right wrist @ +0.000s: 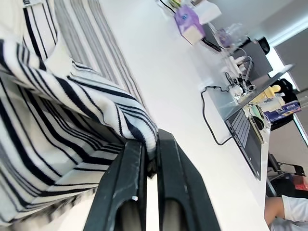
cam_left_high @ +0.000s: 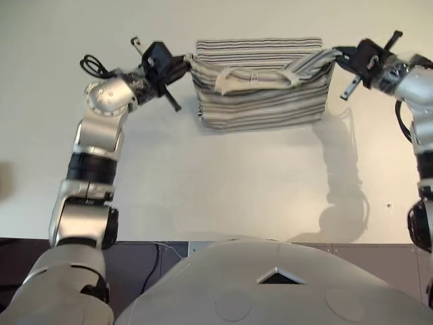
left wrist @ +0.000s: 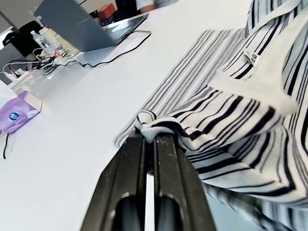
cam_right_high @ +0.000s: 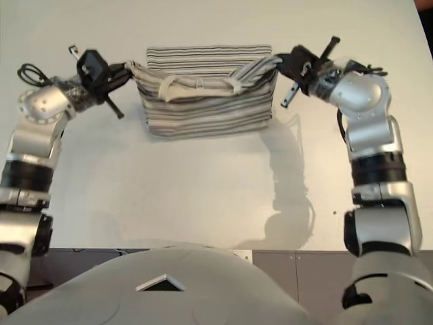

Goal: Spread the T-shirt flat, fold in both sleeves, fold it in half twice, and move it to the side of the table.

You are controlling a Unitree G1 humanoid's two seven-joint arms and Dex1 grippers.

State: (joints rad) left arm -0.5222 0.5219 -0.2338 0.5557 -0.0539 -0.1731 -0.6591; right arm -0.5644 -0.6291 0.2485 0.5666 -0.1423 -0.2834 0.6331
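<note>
The left gripper (left wrist: pixel 150 139) is pinching one upper corner of the striped T-shirt (cam_left_high: pixel 260 95) between closed fingers, and the right gripper (right wrist: pixel 150 147) is clamping the opposite corner likewise. The partly folded shirt is lying at the far middle of the white table (cam_left_high: pixel 223 183), with its gripped edge hanging raised between the arms.

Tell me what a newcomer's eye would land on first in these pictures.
The black-and-white striped T-shirt, partly folded, lies at the far middle of the white table. The left gripper and right gripper each pinch one of its side edges, holding that layer lifted between them. A grey laptop sits farther along the table.
</note>
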